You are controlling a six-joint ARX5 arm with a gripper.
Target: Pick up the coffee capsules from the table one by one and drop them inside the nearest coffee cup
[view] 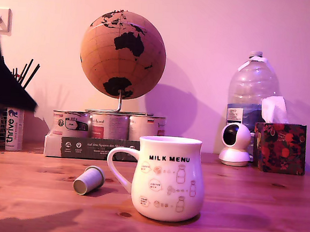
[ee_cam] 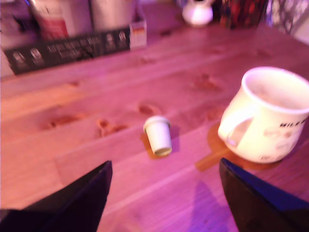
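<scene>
Black and wedge-shaped, the two fingers [ee_cam: 72, 203] of the gripper [ee_cam: 164, 200] stand wide apart in the wrist view and hold nothing; only bare wood shows between them. They hang above the table [view: 255, 210], not touching it.

Just beyond the fingers lies the coffee capsule [ee_cam: 158, 135], on its side on the brown pine boards. It is small, pale grey-green and tapered. In the wrist view its long axis runs nearly straight away from the camera, with only a slight slant, and one round end faces the gripper; the picture is too blurred to say which end. In the exterior view the capsule [view: 89, 179] is tilted: the narrow end points toward the camera and to the exterior view's left, and the rimmed wide end points back and to the right.

The coffee cup [view: 167, 179] stands upright just beside the capsule, on the exterior view's right of it, not touching it. It is white and bulbous, with "MILK MENU" in black letters, and its handle turns toward the capsule.

Farther back, near the wall, three tins [view: 108, 126] stand on a dark flat box [view: 91, 147], with a cork-coloured globe [view: 123, 54] above them. On the exterior view's right stand a small white camera [view: 235, 144], a big water bottle [view: 252, 91] and a flowered tissue box [view: 279, 147].
</scene>
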